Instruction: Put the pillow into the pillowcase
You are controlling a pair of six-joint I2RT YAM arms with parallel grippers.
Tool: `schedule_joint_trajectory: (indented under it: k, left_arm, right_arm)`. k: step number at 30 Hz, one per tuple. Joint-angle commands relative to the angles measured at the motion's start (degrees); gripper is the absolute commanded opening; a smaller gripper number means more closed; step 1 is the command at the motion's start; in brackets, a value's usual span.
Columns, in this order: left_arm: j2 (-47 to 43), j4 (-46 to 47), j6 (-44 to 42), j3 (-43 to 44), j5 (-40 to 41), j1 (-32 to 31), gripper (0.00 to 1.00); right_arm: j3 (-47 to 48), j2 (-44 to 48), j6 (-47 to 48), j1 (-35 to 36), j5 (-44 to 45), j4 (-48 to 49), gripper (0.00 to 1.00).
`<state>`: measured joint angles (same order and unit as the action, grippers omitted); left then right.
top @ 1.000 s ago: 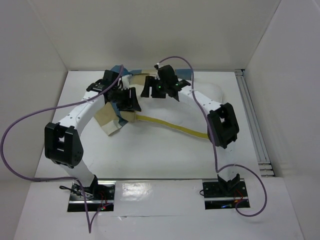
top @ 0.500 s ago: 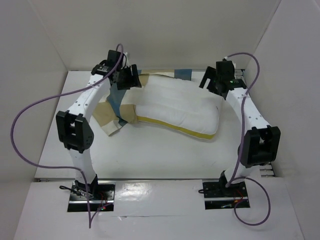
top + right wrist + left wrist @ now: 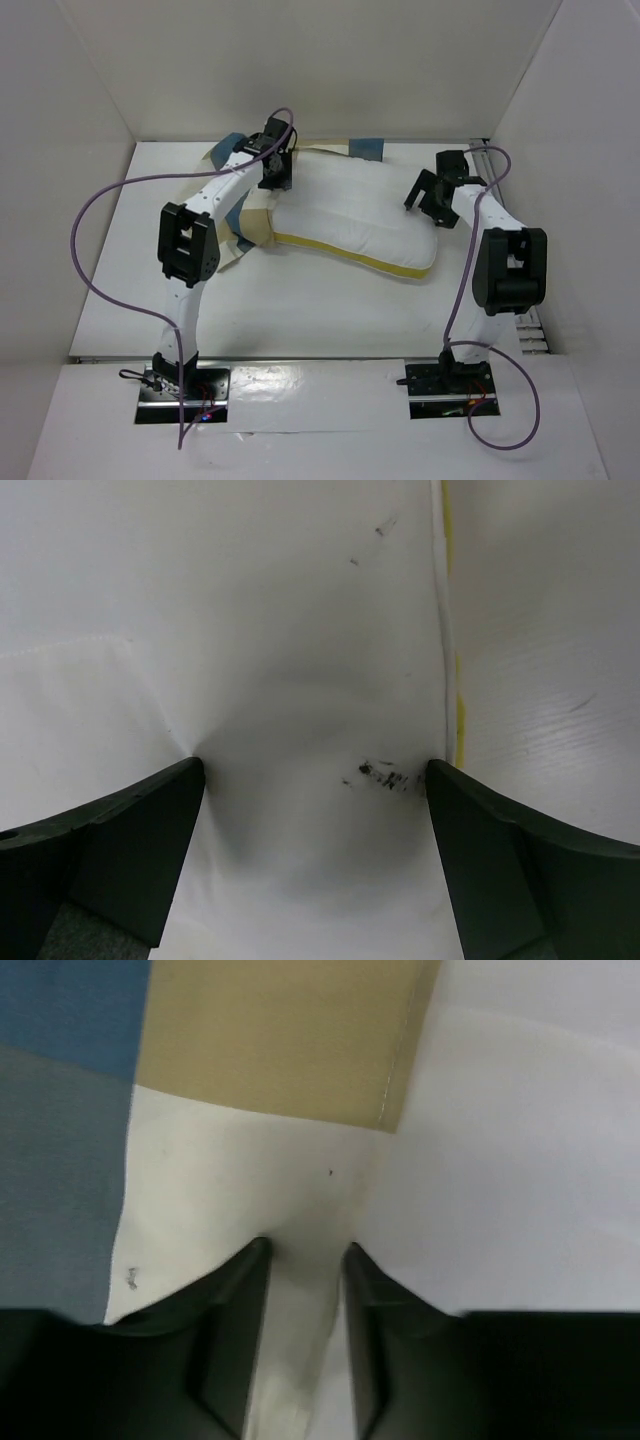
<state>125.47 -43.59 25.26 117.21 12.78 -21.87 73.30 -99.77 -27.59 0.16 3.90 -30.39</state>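
Two claws working: left claw (image 3: 305,1250) closing on the pillowcase (image 3: 270,1040) hem, right claw (image 3: 312,770) gapes wide against the pillow (image 3: 360,205), mostly uncovered on the bench (image 3: 300,310). Stuffing underway; next, likely a leftward shove.

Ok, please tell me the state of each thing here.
pillow: lying flat, mostly outside the pillowcase, only its left end covered.
pillowcase: crumpled at the pillow's left end, not yet pulled over it.
left fingers: closing on a fold of the pillowcase.
right fingers: wide open, tips on the pillow, gripping nothing.
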Motion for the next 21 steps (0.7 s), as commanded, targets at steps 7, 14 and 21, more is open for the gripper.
schedule_joint_trajectory:
  k: [7, 14, 21]
  left_arm:
    - [-0.5, -1.8, -1.6, 4.9, 0.7, 0.1, 0.00]
    - [-1.7, -0.5, -3.1, 6.0, -24.0, -3.4, 0.00]
    - [-6.8, 3.4, 3.4, 8.0, -49.0, -3.4, 0.00]
  right_arm:
    - [-9.2, -1.7, -1.0, -0.3, -18.8, 13.0, 0.60]
    - [-9.5, 6.5, -7.7, 8.9, -30.3, 22.4, 0.00]
    - [3.0, 16.4, -7.2, 20.2, -24.6, 12.9, 0.00]
